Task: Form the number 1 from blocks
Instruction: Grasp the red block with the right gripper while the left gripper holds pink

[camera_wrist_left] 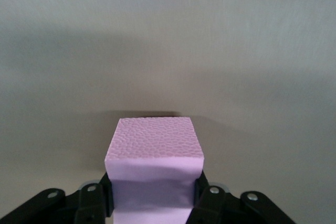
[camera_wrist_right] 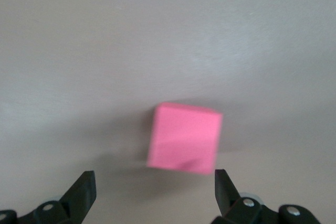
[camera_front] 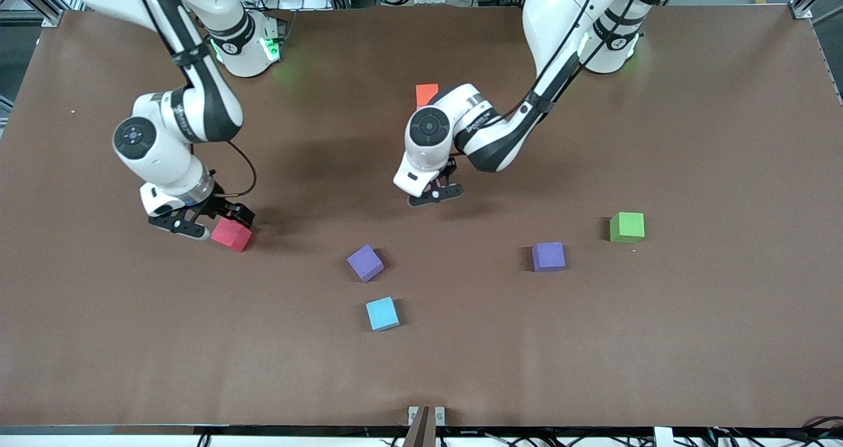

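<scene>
My left gripper point(camera_front: 436, 193) hangs low over the middle of the table, closing on a pale pink block point(camera_wrist_left: 154, 150); its fingers point(camera_wrist_left: 203, 199) are at the block's two sides. The arm hides that block in the front view. An orange block point(camera_front: 427, 93) lies by this arm's wrist, farther from the front camera. My right gripper point(camera_front: 205, 224) is raised over the table toward the right arm's end, open, its fingers point(camera_wrist_right: 84, 188) spread wide. A reddish-pink block point(camera_front: 232, 234) point(camera_wrist_right: 185, 138) lies just ahead of the fingertips, not between them.
Two purple blocks point(camera_front: 365, 262) point(camera_front: 548, 256), a light blue block point(camera_front: 382, 313) and a green block point(camera_front: 626, 227) lie loose on the brown table point(camera_front: 691, 341), nearer the front camera than both grippers.
</scene>
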`<act>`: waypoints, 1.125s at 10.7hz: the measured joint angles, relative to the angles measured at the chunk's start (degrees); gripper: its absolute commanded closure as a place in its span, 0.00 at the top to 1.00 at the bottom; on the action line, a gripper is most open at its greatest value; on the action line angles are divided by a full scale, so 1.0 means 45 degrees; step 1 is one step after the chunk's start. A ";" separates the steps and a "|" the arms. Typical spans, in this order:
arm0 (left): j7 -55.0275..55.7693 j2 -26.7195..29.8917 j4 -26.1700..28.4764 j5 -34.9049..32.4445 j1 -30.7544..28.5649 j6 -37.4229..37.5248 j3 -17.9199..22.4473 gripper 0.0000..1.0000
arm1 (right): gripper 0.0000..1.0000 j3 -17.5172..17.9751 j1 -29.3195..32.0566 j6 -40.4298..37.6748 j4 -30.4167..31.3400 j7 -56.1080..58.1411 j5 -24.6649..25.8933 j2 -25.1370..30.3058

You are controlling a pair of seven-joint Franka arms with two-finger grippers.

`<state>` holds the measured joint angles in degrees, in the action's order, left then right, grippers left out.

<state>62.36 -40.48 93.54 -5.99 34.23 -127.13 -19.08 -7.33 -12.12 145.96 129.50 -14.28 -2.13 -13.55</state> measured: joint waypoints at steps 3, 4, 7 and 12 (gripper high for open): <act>-0.0127 0.0120 0.0711 -0.0787 -0.0012 -0.0002 -0.0550 0.00 | 1.00 -0.0014 0.0370 0.0099 -0.0209 0.1050 -0.0016 -0.0785; -0.0145 0.0216 0.0899 -0.0825 -0.0017 -0.0014 -0.0687 0.00 | 1.00 -0.0016 0.0389 0.0115 -0.0397 0.1026 -0.0138 -0.0961; -0.0264 0.0690 0.1825 -0.0945 -0.0094 -0.0830 -0.1020 0.00 | 1.00 -0.0004 0.0402 0.0114 -0.0768 0.1021 -0.1636 -0.1178; -0.0390 0.1250 0.3250 -0.0952 -0.0303 -0.2346 -0.1138 0.00 | 0.95 -0.0166 0.0402 0.0598 -0.0891 0.1020 -0.1824 -0.2016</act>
<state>60.61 -34.86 108.16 -10.28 32.87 -137.69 -24.20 -8.08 -10.31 148.65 125.49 -9.69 -10.34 -22.62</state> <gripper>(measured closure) 0.441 0.009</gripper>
